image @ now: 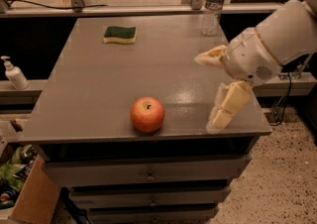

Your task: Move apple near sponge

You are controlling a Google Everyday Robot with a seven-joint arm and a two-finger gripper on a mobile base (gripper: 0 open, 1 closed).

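Note:
The red-orange apple (147,114) sits near the front edge of the grey table (94,84), stem up. The sponge (120,34), green top over yellow foam, lies flat at the back left of the table. My gripper (207,91) comes in from the right on a white arm, over the table's right front part, well to the right of the apple. It is open and empty: one cream finger (212,55) points left, the other (224,109) points down toward the front edge.
A clear water bottle (213,4) stands at the table's back right corner. A soap pump bottle (13,73) stands on a ledge to the left. Drawers (148,173) sit under the tabletop. A cardboard box (27,198) is on the floor at lower left.

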